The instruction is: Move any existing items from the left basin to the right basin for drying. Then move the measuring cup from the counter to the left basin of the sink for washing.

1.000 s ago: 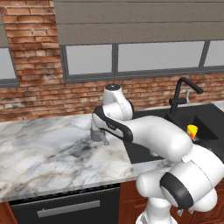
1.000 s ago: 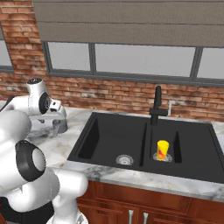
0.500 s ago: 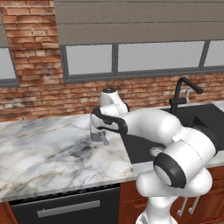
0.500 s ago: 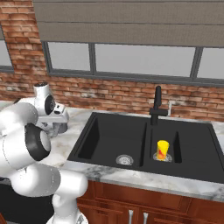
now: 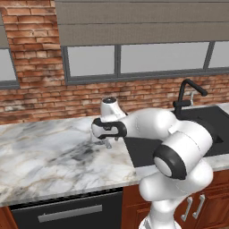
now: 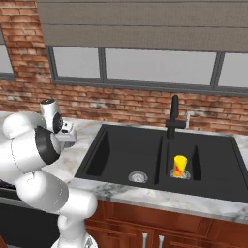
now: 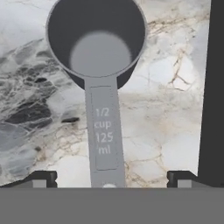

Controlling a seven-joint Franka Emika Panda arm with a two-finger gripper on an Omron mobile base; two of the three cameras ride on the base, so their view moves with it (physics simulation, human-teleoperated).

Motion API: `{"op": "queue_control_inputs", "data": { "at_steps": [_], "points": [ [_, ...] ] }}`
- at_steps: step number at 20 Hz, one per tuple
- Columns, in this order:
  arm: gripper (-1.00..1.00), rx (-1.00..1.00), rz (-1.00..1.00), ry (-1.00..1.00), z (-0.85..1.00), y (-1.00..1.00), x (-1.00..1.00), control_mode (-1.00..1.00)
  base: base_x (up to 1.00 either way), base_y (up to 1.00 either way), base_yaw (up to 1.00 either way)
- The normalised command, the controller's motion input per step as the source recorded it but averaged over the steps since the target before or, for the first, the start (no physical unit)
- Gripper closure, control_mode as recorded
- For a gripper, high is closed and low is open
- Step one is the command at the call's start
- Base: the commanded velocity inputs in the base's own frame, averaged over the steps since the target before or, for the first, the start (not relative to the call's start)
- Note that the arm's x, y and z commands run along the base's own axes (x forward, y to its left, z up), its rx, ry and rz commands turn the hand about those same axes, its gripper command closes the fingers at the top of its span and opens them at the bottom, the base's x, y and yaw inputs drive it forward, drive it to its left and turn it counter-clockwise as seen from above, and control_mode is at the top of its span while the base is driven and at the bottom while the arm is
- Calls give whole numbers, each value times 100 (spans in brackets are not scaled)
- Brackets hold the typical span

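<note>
The measuring cup (image 7: 96,43), dull grey with "1/2 cup 125 ml" on its handle, lies on the white marble counter (image 5: 44,156); in the hand view its handle points back between my fingertips (image 7: 43,177). My gripper (image 7: 111,177) is open, with one finger on each side of the handle and not touching it. It hangs low over the counter (image 5: 105,141), just left of the sink (image 6: 160,160). The wider left basin (image 6: 121,150) holds only its silver drain (image 6: 138,177). A yellow-orange object (image 6: 180,166) stands in the narrower right basin (image 6: 206,162).
The black gooseneck tap (image 6: 173,114) rises behind the divider between the basins. A brick wall and windows run behind the counter. The sink's black edge (image 7: 214,87) runs close beside the cup. Bare marble stretches left of the cup.
My arm's elbow has swung forward and toward the sink. The hand has stayed over the measuring cup and sunk slightly. The cup has not moved.
</note>
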Motion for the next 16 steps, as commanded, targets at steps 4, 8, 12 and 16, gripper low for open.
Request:
{"op": "queue_control_inputs", "data": {
  "at_steps": [4, 8, 12, 16],
  "points": [
    [-100, 0, 0, 0, -36, 4, 4, -100, 0, 0, 0],
    [-100, 0, 0, 0, -34, 5, 15, -100, 0, 0, 0],
    [-100, 0, 0, 0, -15, 3, 18, -100, 0, 0, 0],
    [100, 1, 0, 0, -3, 0, 8, -100, 0, 0, 0]
  ]
}}
